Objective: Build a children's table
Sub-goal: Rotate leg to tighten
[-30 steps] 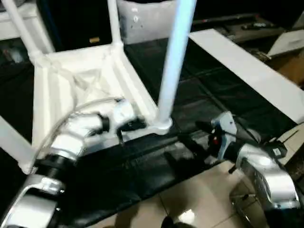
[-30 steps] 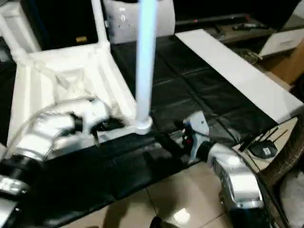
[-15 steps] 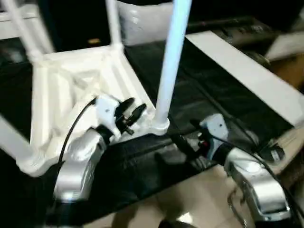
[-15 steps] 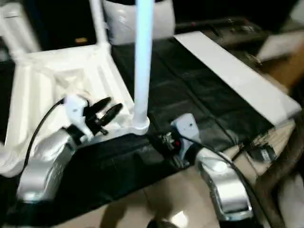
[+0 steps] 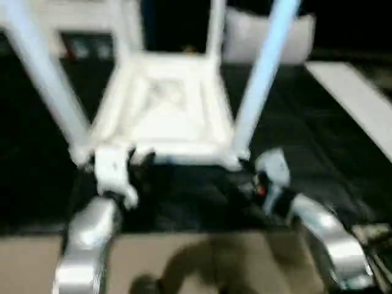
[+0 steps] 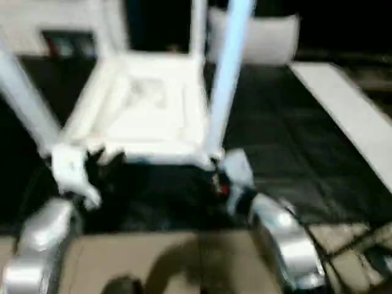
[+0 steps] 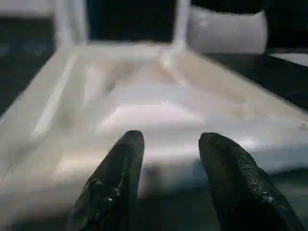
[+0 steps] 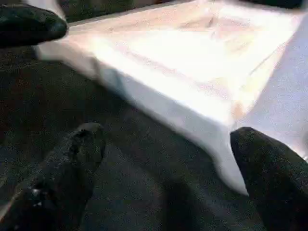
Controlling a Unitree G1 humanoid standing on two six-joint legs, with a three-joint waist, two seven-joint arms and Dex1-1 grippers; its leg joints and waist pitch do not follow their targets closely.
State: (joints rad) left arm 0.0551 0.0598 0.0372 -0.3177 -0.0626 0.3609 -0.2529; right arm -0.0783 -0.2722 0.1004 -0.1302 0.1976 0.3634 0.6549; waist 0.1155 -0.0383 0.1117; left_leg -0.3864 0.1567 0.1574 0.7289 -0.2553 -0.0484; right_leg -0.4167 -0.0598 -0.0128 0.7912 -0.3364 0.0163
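Left gripper [image 7: 168, 159] is open at table top's near edge.

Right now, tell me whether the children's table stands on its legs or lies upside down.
Upside down. The children's table rests top-down on the black work table, ribbed underside facing up, legs rising from its corners.

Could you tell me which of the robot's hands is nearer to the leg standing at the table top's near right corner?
Right. The right hand sits just beside the foot of that leg, while the left hand is at the opposite near corner, along the table top's near edge.
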